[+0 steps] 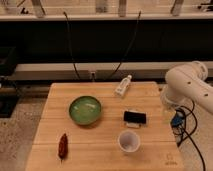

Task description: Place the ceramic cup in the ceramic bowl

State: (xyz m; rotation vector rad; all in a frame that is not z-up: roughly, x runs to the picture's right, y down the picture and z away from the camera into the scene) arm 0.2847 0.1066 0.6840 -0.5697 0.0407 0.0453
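Note:
The ceramic cup (129,141) is small, white and round. It stands upright on the wooden table (100,150) near the front right. The ceramic bowl (85,109) is shallow, green and wide, and sits left of centre, apart from the cup. My white arm (187,82) reaches in from the right. The gripper (169,108) hangs at the table's right edge, to the right of and behind the cup, touching neither the cup nor the bowl.
A white plastic bottle (123,86) lies on its side at the back of the table. A black flat object (135,118) lies just behind the cup. A reddish-brown item (63,145) lies at the front left. Cables hang behind and to the right of the table.

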